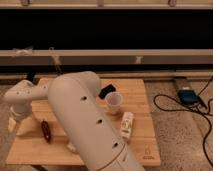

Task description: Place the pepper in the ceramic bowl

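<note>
From where I stand, the robot's big white arm [85, 120] takes up most of the view. It rises from the near edge, crosses the middle of the wooden surface [146, 117] and bends away to the left. It blocks a wide stretch of the boards behind and beneath it.

To the right of the arm, a small white cup [114, 101] stands upright. A black object [106, 91] sits just behind it, partly tucked against the arm. Nearer the front, a pale whitish block [127, 125] lies on the boards close to the arm's right flank. A small white scrap [70, 147] shows at the arm's left side near the front edge. On the speckled floor to the right there is a dark bluish device [187, 96] with black cables [197, 111] looping around it.

The claw [16, 125] hangs at the far left end of the arm, low over the left edge of the surface. I cannot tell whether it is apart or together.

The pepper [46, 131] lies flat on the wood just to the right of the claw and apart from it, in the gap between the claw and the arm's thick trunk. It is small, slender and dark red, slightly curved, and lies lengthwise from back to front.
</note>
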You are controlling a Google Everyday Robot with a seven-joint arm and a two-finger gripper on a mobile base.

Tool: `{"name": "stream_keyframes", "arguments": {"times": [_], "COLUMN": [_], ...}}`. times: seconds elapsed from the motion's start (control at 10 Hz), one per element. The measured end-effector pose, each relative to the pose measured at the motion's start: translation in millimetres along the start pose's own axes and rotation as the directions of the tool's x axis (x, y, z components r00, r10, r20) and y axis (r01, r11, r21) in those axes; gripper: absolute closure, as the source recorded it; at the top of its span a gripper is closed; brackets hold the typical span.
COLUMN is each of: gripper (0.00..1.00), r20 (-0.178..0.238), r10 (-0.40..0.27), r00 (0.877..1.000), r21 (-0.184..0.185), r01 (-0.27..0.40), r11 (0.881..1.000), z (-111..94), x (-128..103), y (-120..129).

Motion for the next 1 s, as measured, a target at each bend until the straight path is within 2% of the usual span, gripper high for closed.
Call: {"name": "stream_keyframes", "arguments": {"times": [0.2, 0.3, 0.5, 0.7, 0.8, 1.0], "gripper": [0.20, 0.20, 0.20, 0.20, 0.20, 0.20], "r20": [0.029, 0.050, 0.069, 0.062, 0.054, 0.033], "r10": [0.040, 0.061, 0.089, 0.108, 0.120, 0.137], "r00": [0.999, 0.997, 0.994, 0.992, 0.991, 0.990], "r21": [0.034, 0.070, 0.141, 0.186, 0.201, 0.214], "r01": [-0.041, -0.065, -0.098, -0.118, -0.128, -0.141], "r11": [0.999, 0.995, 0.985, 0.975, 0.971, 0.967], "z": [-5.9, -17.5, -55.1, -89.2, -98.7, -98.1], "x": [15.1, 26.2, 46.5, 67.5, 74.1, 78.1], "y": [-8.5, -11.7, -17.5, -19.6, -20.9, -20.6]}}
